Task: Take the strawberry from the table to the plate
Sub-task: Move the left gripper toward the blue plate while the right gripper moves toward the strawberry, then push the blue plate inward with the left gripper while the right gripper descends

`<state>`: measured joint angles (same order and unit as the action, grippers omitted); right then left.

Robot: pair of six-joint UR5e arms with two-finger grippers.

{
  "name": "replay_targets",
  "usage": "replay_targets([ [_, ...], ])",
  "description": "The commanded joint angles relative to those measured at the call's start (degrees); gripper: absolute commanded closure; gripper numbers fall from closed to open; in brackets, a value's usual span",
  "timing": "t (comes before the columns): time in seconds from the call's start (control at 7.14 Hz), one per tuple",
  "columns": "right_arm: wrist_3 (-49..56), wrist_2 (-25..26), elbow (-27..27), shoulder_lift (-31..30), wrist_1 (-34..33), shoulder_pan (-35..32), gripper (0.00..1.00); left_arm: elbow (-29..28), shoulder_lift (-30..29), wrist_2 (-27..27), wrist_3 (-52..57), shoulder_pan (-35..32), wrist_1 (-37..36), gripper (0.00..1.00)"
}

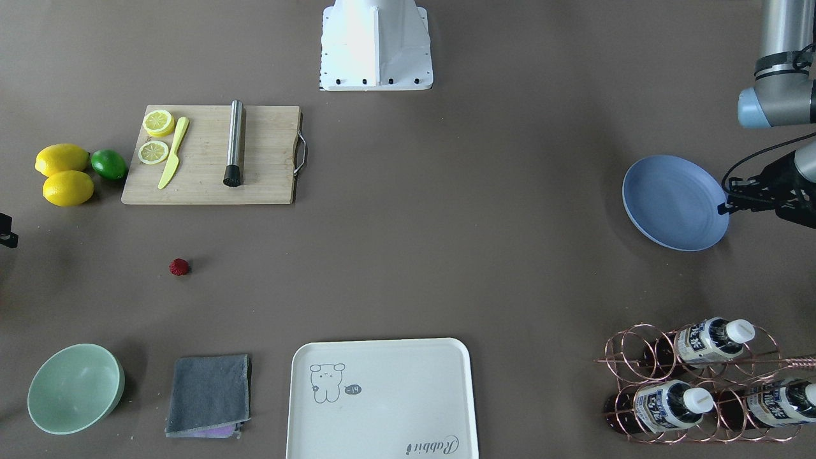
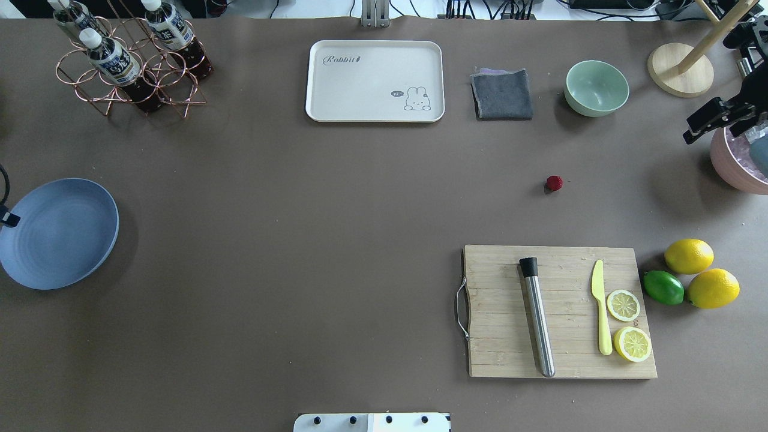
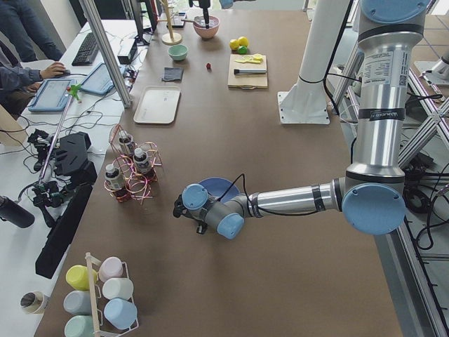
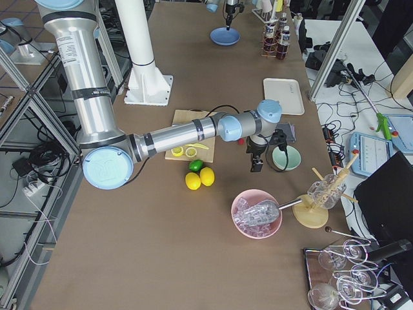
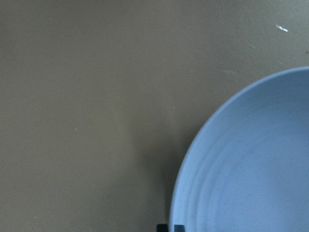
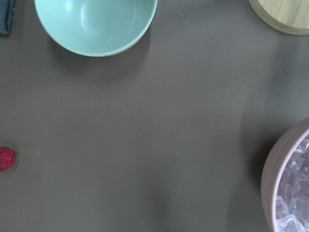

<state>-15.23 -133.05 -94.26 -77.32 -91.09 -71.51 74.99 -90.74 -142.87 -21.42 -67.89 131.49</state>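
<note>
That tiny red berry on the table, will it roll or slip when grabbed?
The strawberry looks small and roundish, so a nudge would probably roll it on the flat table. Its bumpy surface may aid grip. Being tiny, it is likely light.

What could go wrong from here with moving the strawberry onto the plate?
1. The strawberry is tiny and round on the bare table; the right gripper could pinch off-centre and send it rolling.
2. The plate lies at the opposite end of the table, so a long carry or a hand-over leaves room for a drop.
3. The left gripper hangs at the plate's rim and might nudge it.
</note>
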Motion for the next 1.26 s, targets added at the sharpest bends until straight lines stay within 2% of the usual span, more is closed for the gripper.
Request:
replay_targets([
  [0.0,-6.19,0.25,-2.14,1.46,0.03,3.03,0.0,5.82,-1.54,-5.92,-14.61,-0.14,0.26,1.0],
  [0.28,-7.7,0.42,-1.45,4.0,0.03,6.28,0.0,11.3,-3.81,-5.49,-26.85,3.26,0.52,1.0],
  [0.56,-9.2,0.6,-1.27,5.85,0.03,8.57,0.0,17.61,-7.51,2.56,-42.3,12.28,0.44,1.0],
  [0.84,-12.77,1.91,-1.01,7.43,1.51,11.29,0.01,19.93,-12.16,10.13,-53.33,19.52,0.35,1.0],
  [0.98,-20.21,4.97,0.99,7.53,8.57,14.26,0.01,20.02,-14.27,11.46,-56.51,21.29,0.26,1.0],
  [1.12,-22.54,6.04,6.41,7.62,17.0,15.95,0.01,20.45,-16.2,13.57,-60.02,23.83,0.09,1.0],
])
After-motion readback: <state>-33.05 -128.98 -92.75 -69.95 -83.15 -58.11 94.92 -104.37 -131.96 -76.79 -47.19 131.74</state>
